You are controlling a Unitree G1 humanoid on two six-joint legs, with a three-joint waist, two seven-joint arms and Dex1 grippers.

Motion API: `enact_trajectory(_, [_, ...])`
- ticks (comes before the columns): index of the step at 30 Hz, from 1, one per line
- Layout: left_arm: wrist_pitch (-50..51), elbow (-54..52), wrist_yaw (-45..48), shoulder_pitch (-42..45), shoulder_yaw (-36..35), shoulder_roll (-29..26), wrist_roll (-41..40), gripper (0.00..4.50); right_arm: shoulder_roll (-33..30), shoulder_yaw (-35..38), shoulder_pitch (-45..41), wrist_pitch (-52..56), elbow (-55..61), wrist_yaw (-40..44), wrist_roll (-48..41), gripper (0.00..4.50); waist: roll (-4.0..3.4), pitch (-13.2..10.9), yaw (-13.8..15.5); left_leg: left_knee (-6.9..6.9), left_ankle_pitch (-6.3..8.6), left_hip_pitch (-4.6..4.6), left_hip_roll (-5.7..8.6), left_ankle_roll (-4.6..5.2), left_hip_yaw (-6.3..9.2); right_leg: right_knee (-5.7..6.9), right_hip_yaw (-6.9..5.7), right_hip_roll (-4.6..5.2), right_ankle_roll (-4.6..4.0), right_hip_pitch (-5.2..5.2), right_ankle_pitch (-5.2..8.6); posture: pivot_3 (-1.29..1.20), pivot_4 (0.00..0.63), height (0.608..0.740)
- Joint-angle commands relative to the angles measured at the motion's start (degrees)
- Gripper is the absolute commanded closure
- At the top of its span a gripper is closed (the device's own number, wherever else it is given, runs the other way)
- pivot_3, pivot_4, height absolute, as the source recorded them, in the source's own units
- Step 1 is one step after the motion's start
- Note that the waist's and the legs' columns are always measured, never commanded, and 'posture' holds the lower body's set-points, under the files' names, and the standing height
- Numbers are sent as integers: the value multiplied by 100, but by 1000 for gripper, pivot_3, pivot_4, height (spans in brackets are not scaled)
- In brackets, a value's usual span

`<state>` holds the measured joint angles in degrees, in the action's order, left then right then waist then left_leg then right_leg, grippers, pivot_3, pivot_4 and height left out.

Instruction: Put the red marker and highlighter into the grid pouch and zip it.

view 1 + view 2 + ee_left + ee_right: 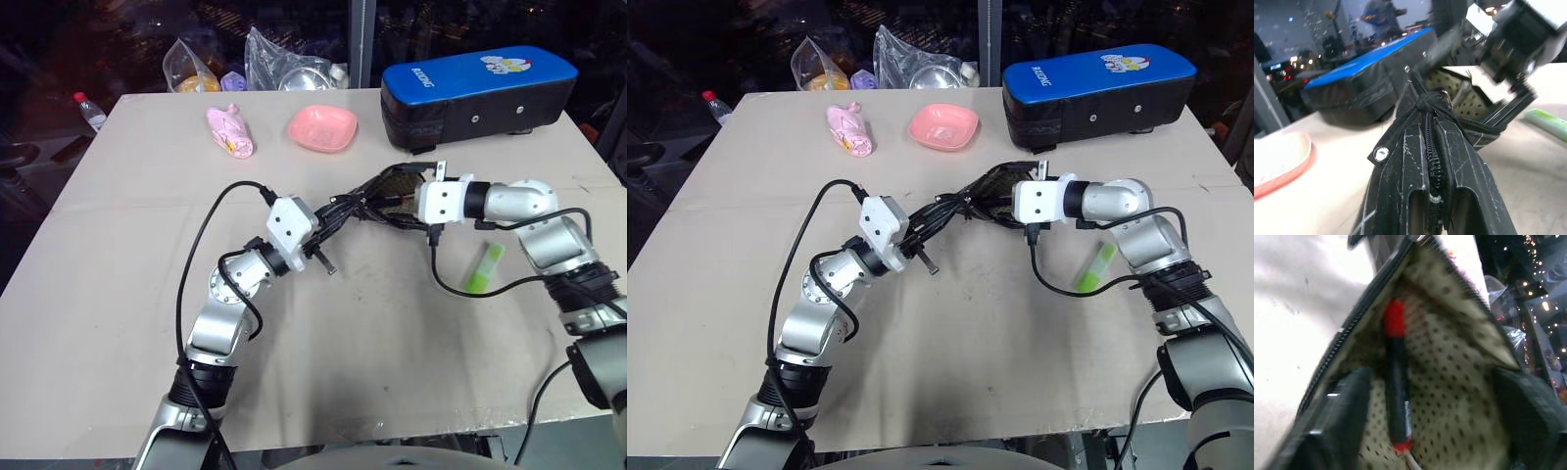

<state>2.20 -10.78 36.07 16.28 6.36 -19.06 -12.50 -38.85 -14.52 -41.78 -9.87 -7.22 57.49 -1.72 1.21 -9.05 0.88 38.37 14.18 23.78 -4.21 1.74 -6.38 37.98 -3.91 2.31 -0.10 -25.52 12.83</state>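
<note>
My left gripper [345, 210] pinches the grid pouch [991, 192] at its zipper end — my right gripper [1430, 396], fingers spread, sits inside its mouth beside the red marker [1397, 382]. The highlighter [484, 268] lies on the table [118, 245].

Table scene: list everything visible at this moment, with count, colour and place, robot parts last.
grid pouch: one, black with dotted light lining, held open at table centre between both grippers
red marker: one, red and black, lying inside the grid pouch
highlighter: one, lime green, on the table by the right arm, outside the pouch
padded case: one, blue and black, far right of the table
bowl: one, pink, far centre
soft toy: one, pink, left of the bowl
plastic bags: two, clear, beyond the far edge
bottle: one, clear with red cap, beyond the left corner
table: one, beige
left gripper: jaws shut on the pouch's end
right gripper: jaws open at the pouch mouth
</note>
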Motion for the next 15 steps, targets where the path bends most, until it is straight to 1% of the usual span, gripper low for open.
enact_trajectory(1, [17,-199,8,-48,-106,-10,-119,4500,-478,688,176,1349,1297,607,-1288,34,0,0,-2,0,0,1,0,0,1,-1,-1,3,0,1,0,0,150,740])
enact_trajectory(4, [53,-165,-22,-39,-124,14,-111,4500,-874,1275,594,3228,2088,233,-2053,34,1,1,-3,2,11,-4,2,19,1,-1,-3,6,1,8,-1,0,150,740])
enact_trajectory(6, [67,-159,-46,-29,-126,33,-96,4500,-1061,1676,953,4205,2279,-286,-2106,34,2,1,4,3,14,-5,1,23,10,-1,-3,8,1,12,-1,0,150,740])
enact_trajectory(9, [98,-187,-89,-30,-127,68,-80,4500,-1228,2370,1489,6032,2602,-1084,-2372,34,2,1,7,5,14,-5,4,24,28,0,-7,21,1,22,-1,0,150,740])
enact_trajectory(10, [104,-206,-96,-43,-116,79,-72,4500,-1158,2636,1618,6515,2706,-1385,-2444,34,2,2,3,6,14,-5,5,24,28,0,-6,22,1,22,-1,0,150,740])
enact_trajectory(13, [108,-249,-74,-84,-81,84,-56,4500,-914,3134,1825,7541,3017,-2060,-2532,34,2,2,-27,5,14,-7,9,24,27,1,-1,18,1,22,-1,0,150,740])
enact_trajectory(15, [91,-254,-29,-118,-45,78,-50,4500,-357,3458,2299,8434,3603,-2678,-2489,34,6,7,-11,3,14,-7,9,24,30,0,0,6,2,21,-1,0,150,740])
